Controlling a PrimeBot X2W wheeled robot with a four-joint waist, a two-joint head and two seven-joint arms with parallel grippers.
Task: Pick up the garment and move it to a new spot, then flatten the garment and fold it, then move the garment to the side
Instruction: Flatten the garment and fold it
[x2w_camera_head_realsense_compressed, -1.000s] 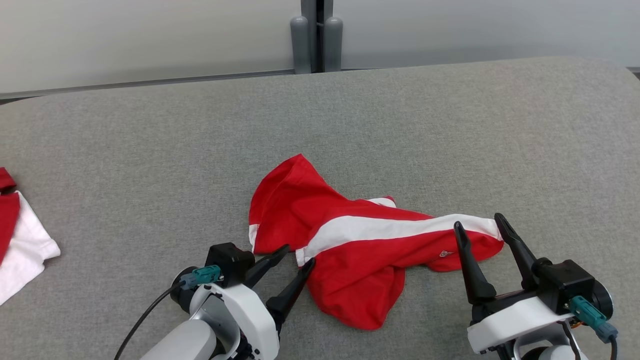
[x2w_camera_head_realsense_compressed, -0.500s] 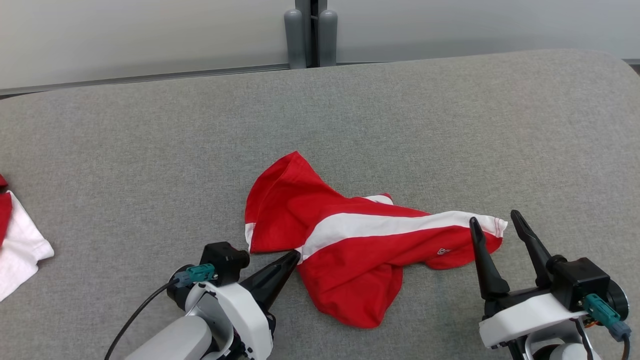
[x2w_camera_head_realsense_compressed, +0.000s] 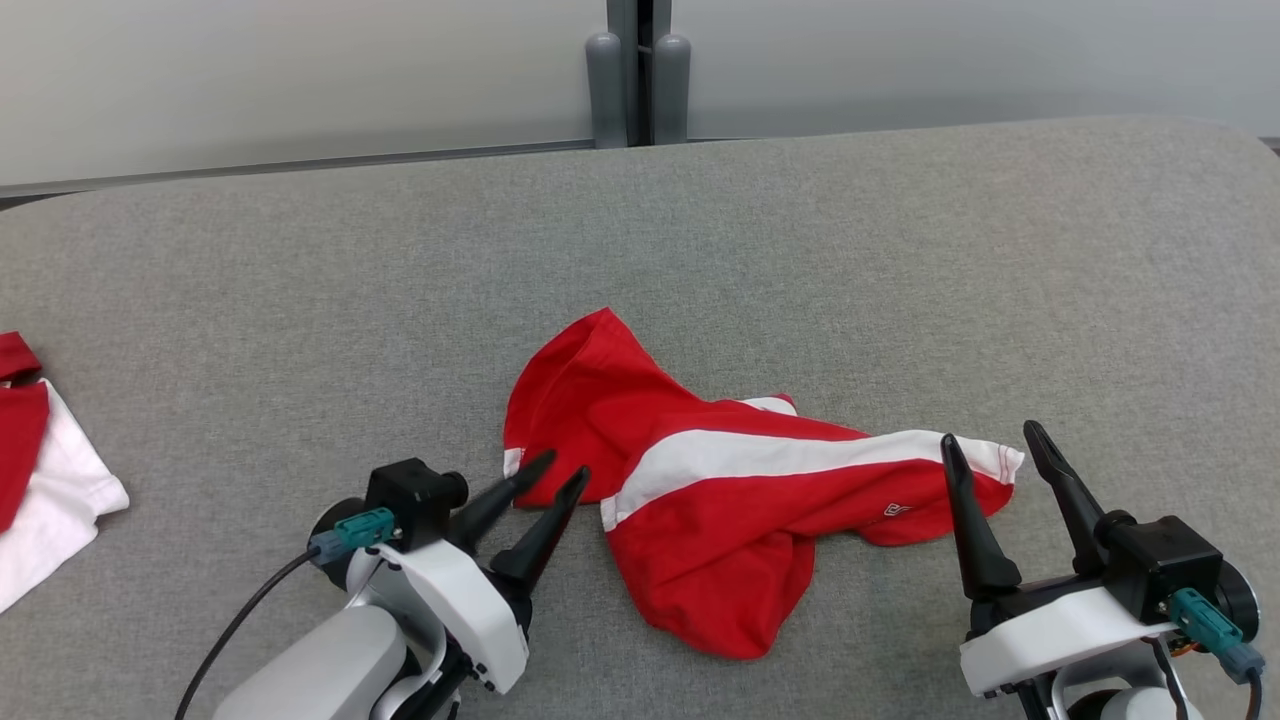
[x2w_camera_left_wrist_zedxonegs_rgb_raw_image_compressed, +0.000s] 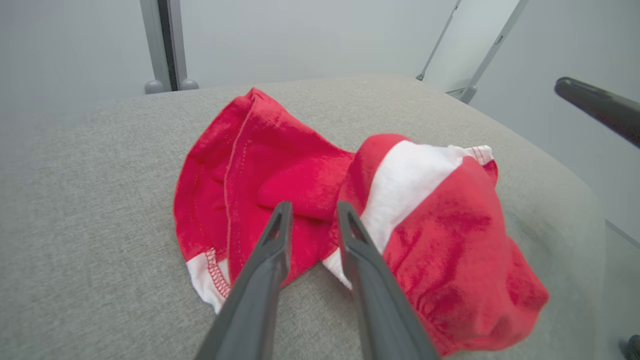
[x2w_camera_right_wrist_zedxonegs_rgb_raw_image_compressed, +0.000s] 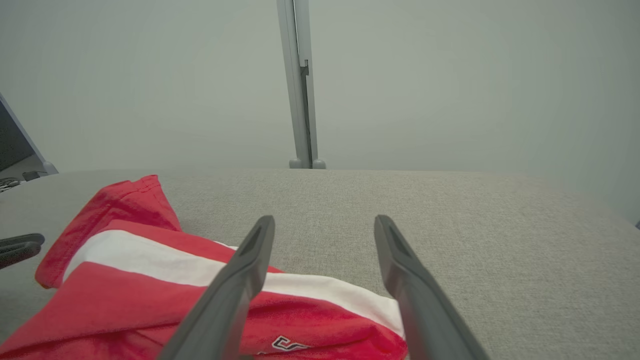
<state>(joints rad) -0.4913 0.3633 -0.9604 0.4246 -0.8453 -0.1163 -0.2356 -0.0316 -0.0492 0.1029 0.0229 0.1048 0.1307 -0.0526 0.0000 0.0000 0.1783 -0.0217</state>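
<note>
Garment (x2w_camera_head_realsense_compressed: 720, 520) bunched mid-table, no clear grip on it

- Far left edge of head view: another red-and-white cloth (x2w_camera_head_realsense_compressed: 50, 490), lying flat, well apart from everything else.
- Left gripper (x2w_camera_head_realsense_compressed: 562, 468): jaws narrow, a small gap between the fingers. The tips sit over the garment's left edge, near the white hem corner. In the left wrist view, red cloth shows through the gap and a small raised fold lies just past the tips. Nothing visibly pinched; can't tell if the fingers touch the cloth.
- Garment: red with a white stripe, crumpled, resting on the grey table (x2w_camera_head_realsense_compressed: 800, 250), about centre, on the robot's side of it. The stripe runs toward the right end.
- Right gripper (x2w_camera_head_realsense_compressed: 990, 436): jaws wide, holding nothing. In the head view the garment's right corner with its white hem lies between the two fingers. In the right wrist view the cloth runs behind one finger and ends about at the other. Contact with the cloth: can't tell.
</note>
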